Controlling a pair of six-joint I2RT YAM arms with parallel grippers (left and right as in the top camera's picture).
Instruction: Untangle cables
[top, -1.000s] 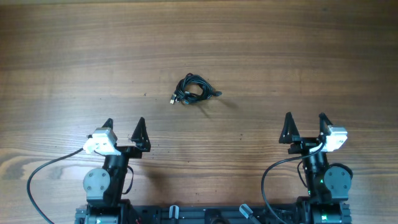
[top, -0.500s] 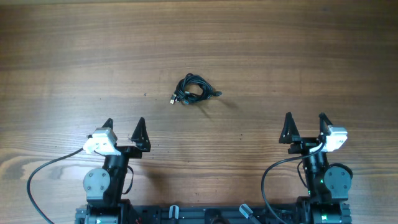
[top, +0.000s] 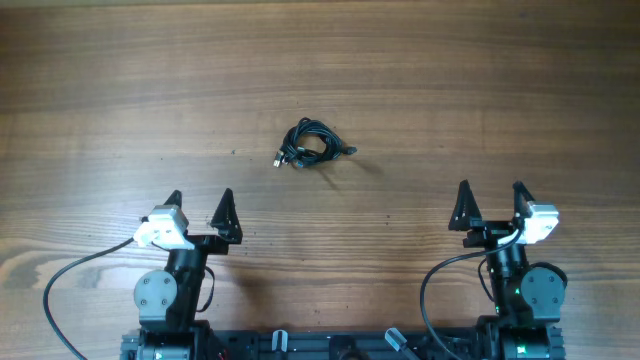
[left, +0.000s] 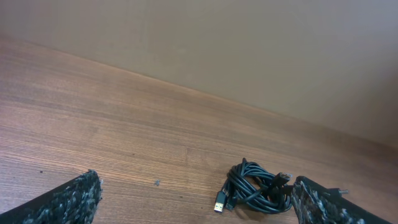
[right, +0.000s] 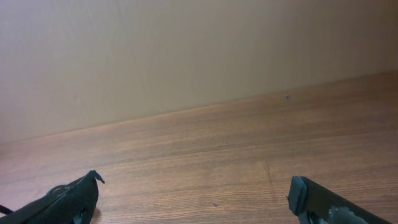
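The cables (top: 310, 144) lie as one small knotted black clump with plug ends near the middle of the wooden table. They also show in the left wrist view (left: 255, 190), just ahead of the right fingertip, with a metal USB plug (left: 219, 205) on the left. My left gripper (top: 199, 205) is open and empty, near the front edge, below and left of the clump. My right gripper (top: 490, 197) is open and empty at the front right, well away from the cables. The right wrist view shows only bare table between its fingers (right: 196, 199).
The wooden table (top: 480, 80) reaches to a plain beige wall at the back (left: 249, 50). Thicker black arm wires loop by the left base (top: 60, 290) and the right base (top: 430, 285).
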